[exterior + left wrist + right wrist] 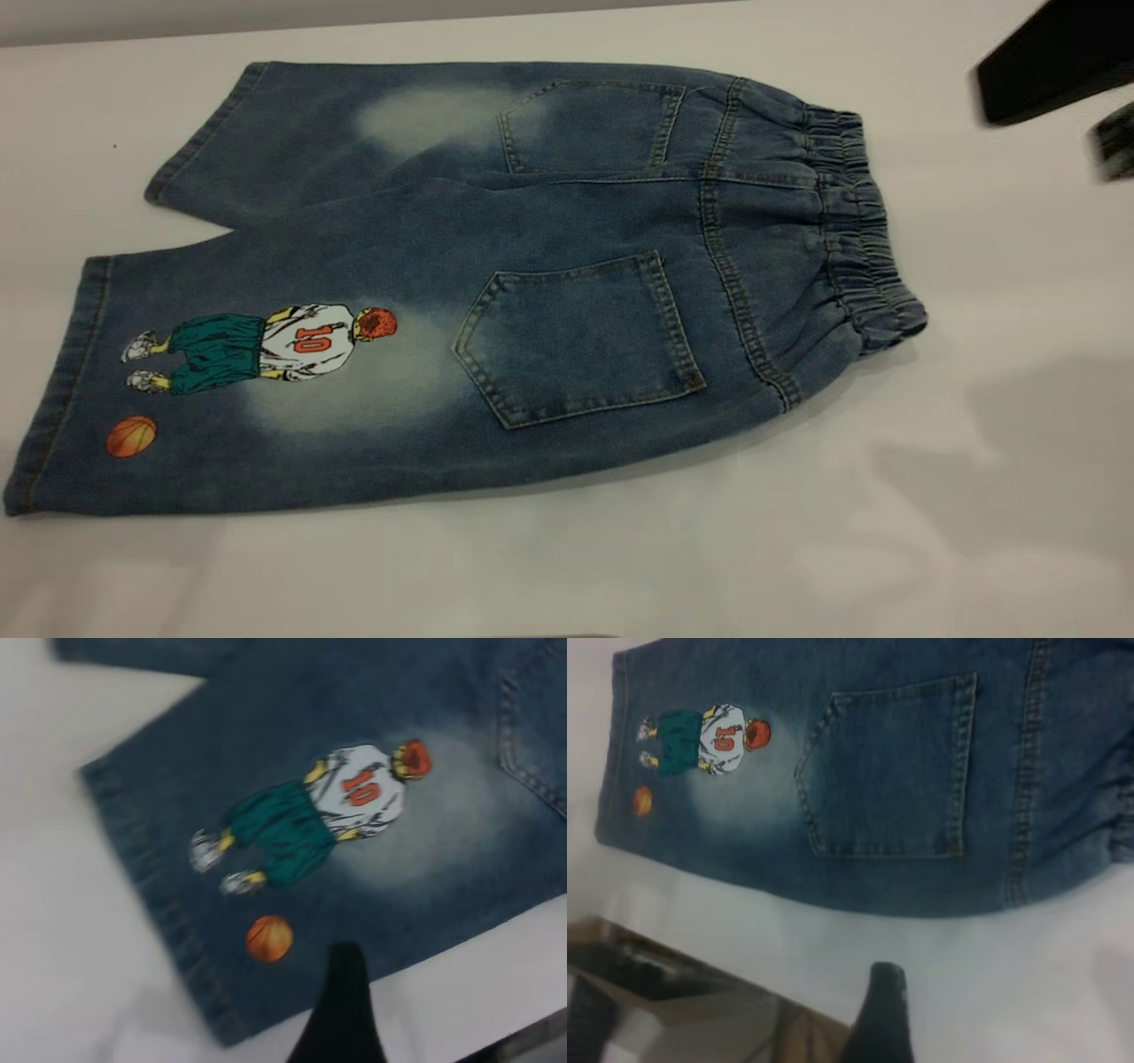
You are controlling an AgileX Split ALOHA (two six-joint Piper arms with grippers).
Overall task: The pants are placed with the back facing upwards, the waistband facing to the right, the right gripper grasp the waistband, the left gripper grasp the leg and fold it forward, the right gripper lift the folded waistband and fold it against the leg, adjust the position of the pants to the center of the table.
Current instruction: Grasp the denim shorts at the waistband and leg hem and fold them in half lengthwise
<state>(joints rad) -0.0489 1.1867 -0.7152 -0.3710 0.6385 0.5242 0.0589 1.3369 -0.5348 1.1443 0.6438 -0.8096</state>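
On the desk: the pants [496, 283] lie flat on the white desk [974, 496], back side up, and they cover most of its middle and left part.
Waistband: the elastic waistband [859, 230] points to the right edge of the desk, gathered in small folds.
Legs: both legs point to the left edge; the nearer leg carries a printed basketball player [283, 346] and an orange ball [131, 436] close to its hem [168, 921].
Pockets: two back pockets are visible; the nearer pocket [890, 771] lies between the print and the waistband.
My right arm: it is a dark shape at the far right corner of the desk, above the surface and well apart from the waistband.
My right jaws [879, 1014]: only one dark tip shows in my right wrist view, but they are open; they hold nothing.
My left jaws [344, 1001]: one dark tip hangs over the near edge of the leg, just beside the ball print; open or closed, I cannot tell.
How it will handle: I judge the denim soft but rather thick and heavy; it should drape and not slip much.
Where to hold: I think the thick elastic band is good for my right jaws, and the stitched hem for my left.
Progress: no fold is made yet.
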